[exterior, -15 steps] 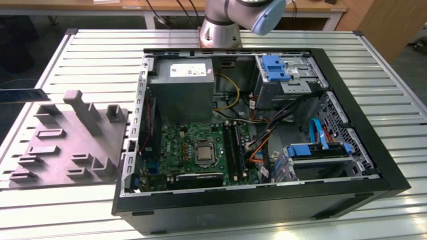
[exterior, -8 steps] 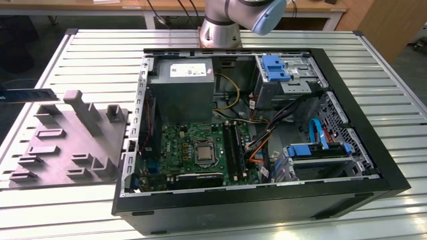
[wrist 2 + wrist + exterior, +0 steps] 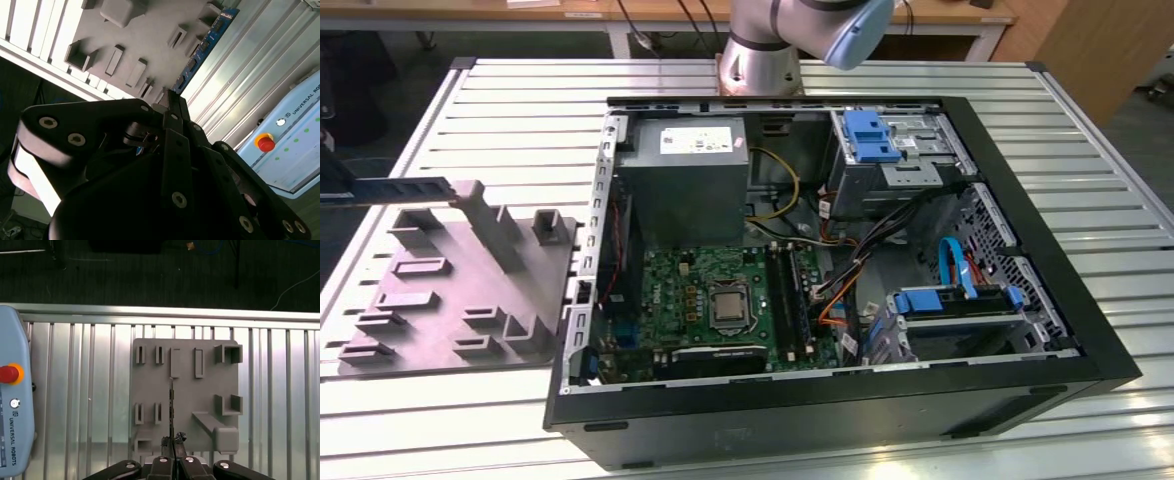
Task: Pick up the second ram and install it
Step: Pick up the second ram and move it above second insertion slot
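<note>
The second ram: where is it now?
The second ram is at the exterior view's far left, in the gripper, over the grey fixture plate.

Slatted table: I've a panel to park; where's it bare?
Bare slats: between the grey fixture tray and the arm's base, and at the exterior view's right of the computer case. Crowded: the tray, where the gripper holds the second ram.

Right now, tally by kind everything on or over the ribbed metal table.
Computer case: 1
Grey holder tray: 1
Second ram, held in the gripper: 1
Teach pendant: 1
Total: 4
</note>
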You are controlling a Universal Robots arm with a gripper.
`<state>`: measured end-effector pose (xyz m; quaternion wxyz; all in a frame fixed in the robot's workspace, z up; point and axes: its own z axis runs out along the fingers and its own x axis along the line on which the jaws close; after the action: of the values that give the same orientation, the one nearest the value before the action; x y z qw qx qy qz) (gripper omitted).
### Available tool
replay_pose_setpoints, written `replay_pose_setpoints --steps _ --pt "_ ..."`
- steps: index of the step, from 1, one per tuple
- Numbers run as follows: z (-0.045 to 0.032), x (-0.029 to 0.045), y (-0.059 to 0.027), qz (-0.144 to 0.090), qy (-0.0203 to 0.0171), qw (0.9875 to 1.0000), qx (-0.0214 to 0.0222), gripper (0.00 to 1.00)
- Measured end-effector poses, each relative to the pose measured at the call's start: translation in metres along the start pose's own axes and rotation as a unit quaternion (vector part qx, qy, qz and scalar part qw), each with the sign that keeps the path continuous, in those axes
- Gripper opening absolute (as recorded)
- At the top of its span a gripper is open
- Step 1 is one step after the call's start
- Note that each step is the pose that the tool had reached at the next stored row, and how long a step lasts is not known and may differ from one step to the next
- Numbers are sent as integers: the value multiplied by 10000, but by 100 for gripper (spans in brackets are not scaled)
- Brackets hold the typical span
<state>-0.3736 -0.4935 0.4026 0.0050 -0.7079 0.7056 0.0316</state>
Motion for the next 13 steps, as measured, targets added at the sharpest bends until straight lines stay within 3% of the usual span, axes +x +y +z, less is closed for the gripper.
replay_pose_setpoints --steps 13 --pt "-10 1 -275 2 0 10000 0 11"
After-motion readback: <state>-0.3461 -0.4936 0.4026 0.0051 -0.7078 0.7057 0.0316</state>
